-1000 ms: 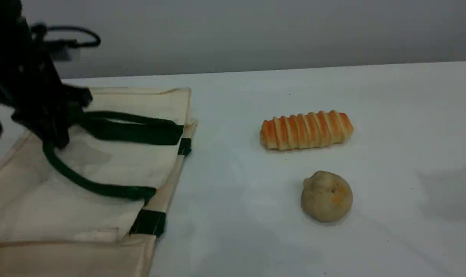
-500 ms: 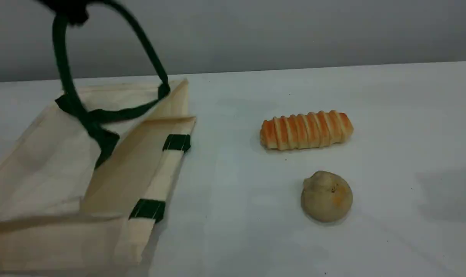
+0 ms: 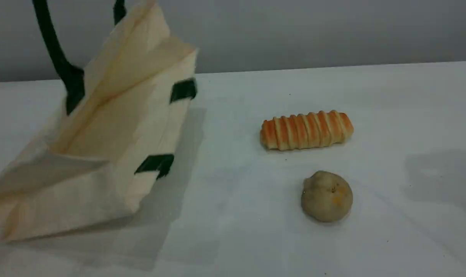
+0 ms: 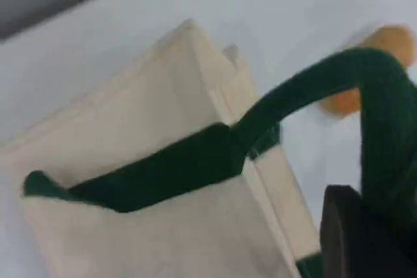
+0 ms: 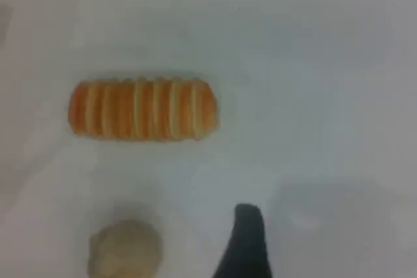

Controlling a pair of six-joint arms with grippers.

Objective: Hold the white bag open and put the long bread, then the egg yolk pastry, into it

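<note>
Item 1, left: white bag point(image 3: 102, 161), cream canvas, mouth half raised, base on the table point(image 3: 390, 96). My left gripper point(image 4: 357, 242) is clamped on its green strap handle point(image 3: 54, 54).
Risk: the strap slips and the mouth sags closed.
Item 2, right: long bread point(image 3: 306, 130), ridged orange, and the egg yolk pastry point(image 3: 326, 196) just beside it.
Right gripper point(image 5: 246, 242): jaws apart, empty.

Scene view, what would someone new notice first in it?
The white bag on the left, hanging tilted from its green handle, which runs out of the top edge, with its mouth partly open. Right of it on the table lie an orange ridged long bread and, nearer the camera, a round beige pastry.
</note>
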